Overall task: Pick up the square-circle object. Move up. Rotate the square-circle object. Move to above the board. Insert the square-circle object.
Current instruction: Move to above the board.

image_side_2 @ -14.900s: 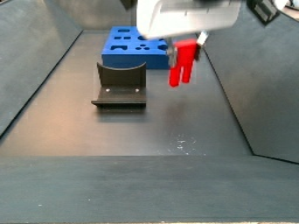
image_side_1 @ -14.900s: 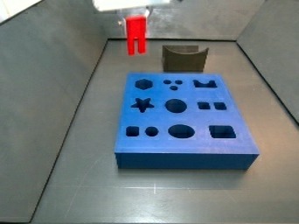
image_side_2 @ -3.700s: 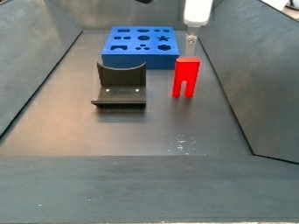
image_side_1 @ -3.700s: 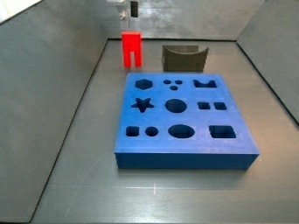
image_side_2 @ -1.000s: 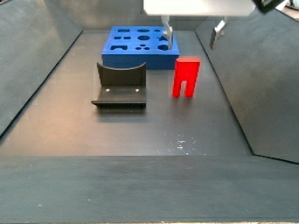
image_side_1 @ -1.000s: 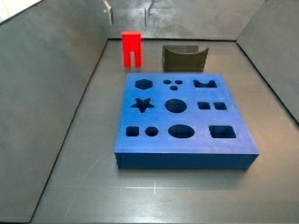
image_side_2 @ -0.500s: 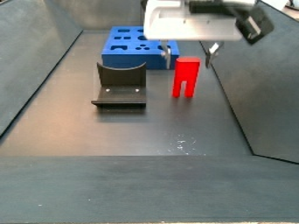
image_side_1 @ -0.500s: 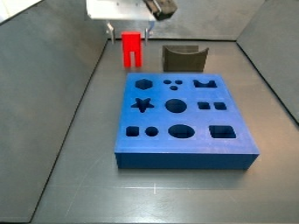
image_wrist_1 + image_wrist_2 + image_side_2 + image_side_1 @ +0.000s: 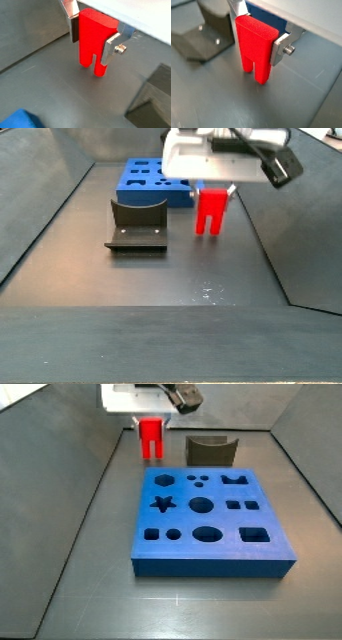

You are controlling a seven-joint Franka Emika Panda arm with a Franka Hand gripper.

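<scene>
The gripper (image 9: pixel 95 31) has dropped lower, fingers (image 9: pixel 282 46) now straddling the square-circle object (image 9: pixel 256 47).

gripper (image 9: pixel 94 31) beside fixture (image 9: pixel 210 451)

I count one red block (image 9: pixel 151 439), one blue board (image 9: pixel 210 520), one dark fixture (image 9: pixel 210 450) and one gripper (image 9: pixel 95 31), its two fingers (image 9: pixel 112 43) at the red block's top, either side.

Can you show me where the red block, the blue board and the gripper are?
red block (image 9: pixel 92 42): wrist view, on its front face.
blue board (image 9: pixel 214 557): side view, on its front wall.
gripper (image 9: pixel 256 27): wrist view, midway between its fingertips, around the block's top.
</scene>
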